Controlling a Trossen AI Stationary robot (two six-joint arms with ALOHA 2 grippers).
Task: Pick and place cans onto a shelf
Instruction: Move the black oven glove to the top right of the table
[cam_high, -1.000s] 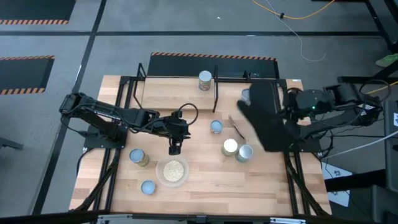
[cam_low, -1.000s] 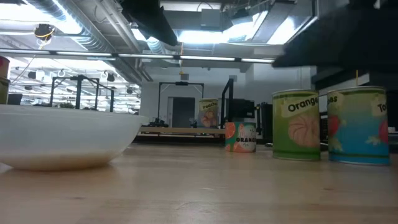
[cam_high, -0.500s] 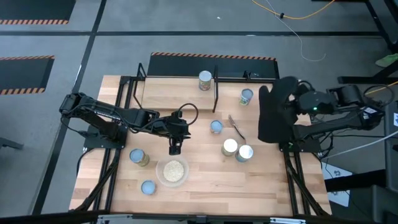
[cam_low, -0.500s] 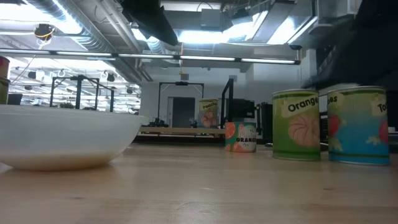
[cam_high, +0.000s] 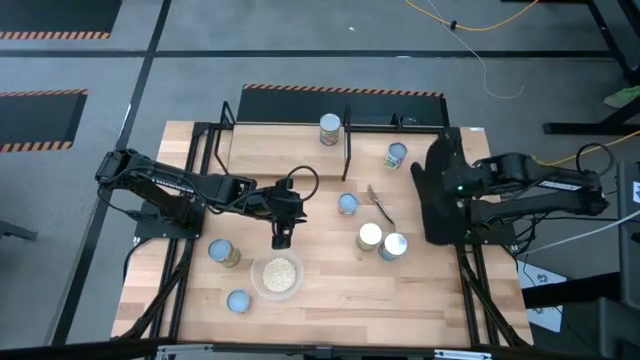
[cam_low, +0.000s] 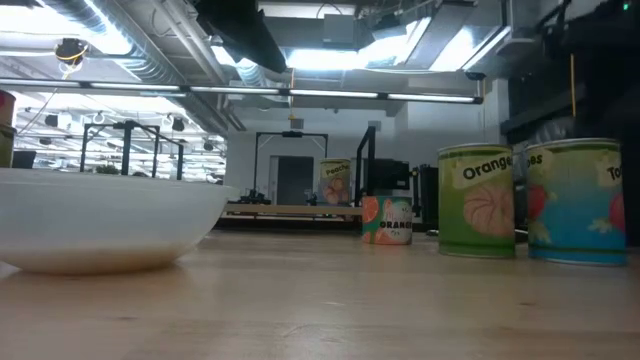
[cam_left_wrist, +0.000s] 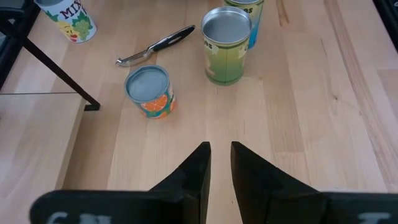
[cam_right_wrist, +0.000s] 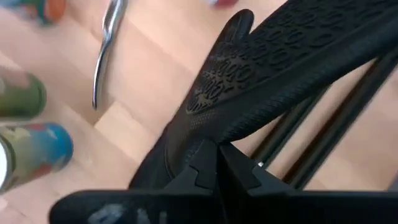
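Several cans stand about the table: one with a pale blue top (cam_high: 347, 204), a green one (cam_high: 370, 236) touching a blue one (cam_high: 394, 246), and two at the near left (cam_high: 222, 252) (cam_high: 238, 300). One can (cam_high: 329, 129) stands on the shelf (cam_high: 270, 150), and another (cam_high: 397, 155) stands to the right of its middle post. My left gripper (cam_high: 282, 238) hovers over mid-table beside the bowl, narrowly open, with nothing between its fingers (cam_left_wrist: 202, 165). My right gripper (cam_right_wrist: 217, 149) is at the table's right edge, shut on a black textured mitt-like sheet (cam_high: 438, 195). My right gripper pinches one end of the black sheet (cam_right_wrist: 208, 140) between its two fingers, which point steeply down. The sheet reaches forward past the fingertips over the table's right edge. Whether its far end rests on anything I cannot tell.
A clear bowl of pale grain (cam_high: 277, 275) sits just nearer than my left gripper. A metal peeler (cam_high: 380, 206) lies between the blue-topped can and the black sheet. Black frame rails (cam_high: 470, 290) run along the table's right side.
My right gripper has sunk and rolled, carrying the black sheet toward the table's right edge. The sheet first lay slanted over the can right of the shelf's post. It now lies along the right side, and that can shows again.
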